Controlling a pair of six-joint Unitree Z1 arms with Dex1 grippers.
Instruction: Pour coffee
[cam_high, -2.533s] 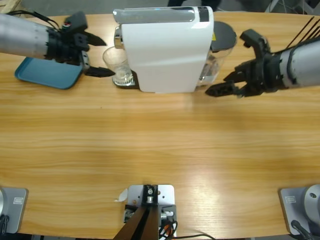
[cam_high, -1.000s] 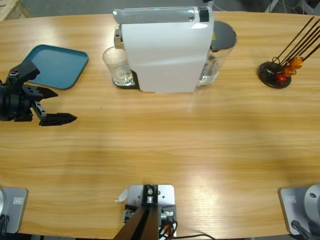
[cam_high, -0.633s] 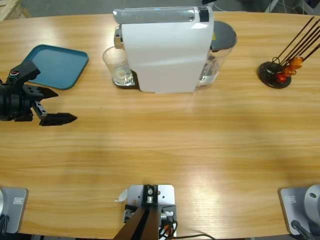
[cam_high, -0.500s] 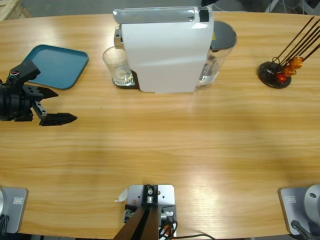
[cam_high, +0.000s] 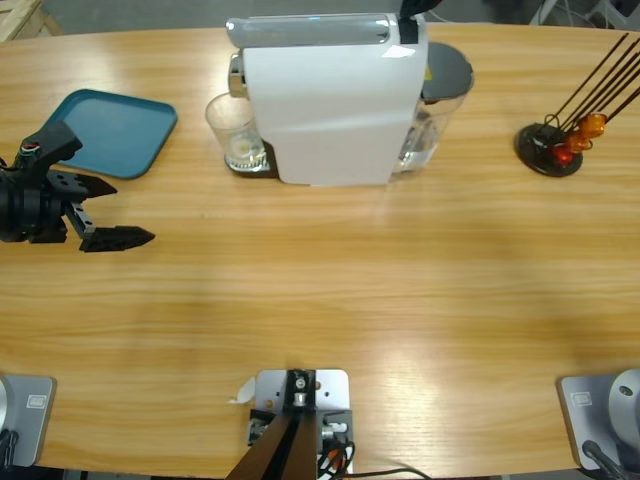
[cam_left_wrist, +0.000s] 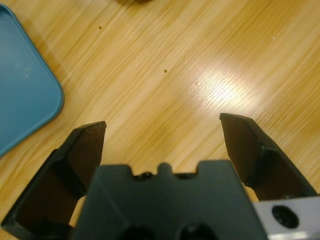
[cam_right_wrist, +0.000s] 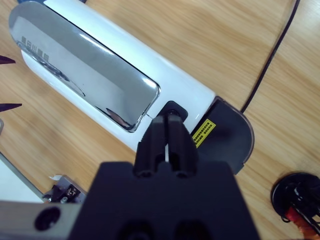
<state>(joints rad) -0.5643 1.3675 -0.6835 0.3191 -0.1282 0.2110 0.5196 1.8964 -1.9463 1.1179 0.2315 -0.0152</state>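
Observation:
A small clear glass tumbler (cam_high: 236, 135) stands on the drip plate under the spout of a white coffee machine (cam_high: 330, 105). The coffee is out of view; the tumbler's bottom looks pale. My left gripper (cam_high: 132, 212) hovers open over bare wood near the table's left edge, well away from the tumbler; in the left wrist view the left gripper (cam_left_wrist: 162, 122) holds nothing. My right gripper (cam_right_wrist: 170, 117) is shut, its tips above a small black button beside the machine's chrome lid (cam_right_wrist: 85, 75). In the high view only a black bit of the right gripper (cam_high: 414, 7) shows at the top edge.
A teal tray (cam_high: 110, 130) lies at the back left, its corner (cam_left_wrist: 25, 85) beside my left gripper. The machine's clear water tank with a grey lid (cam_high: 445, 75) sits at its right side. A black capsule stand (cam_high: 550, 148) with orange and red capsules is at the right.
My left gripper drew back from the tumbler to the left edge. My right gripper left the tank's right side and came over the machine's top. In the last second only my right gripper moved a little.

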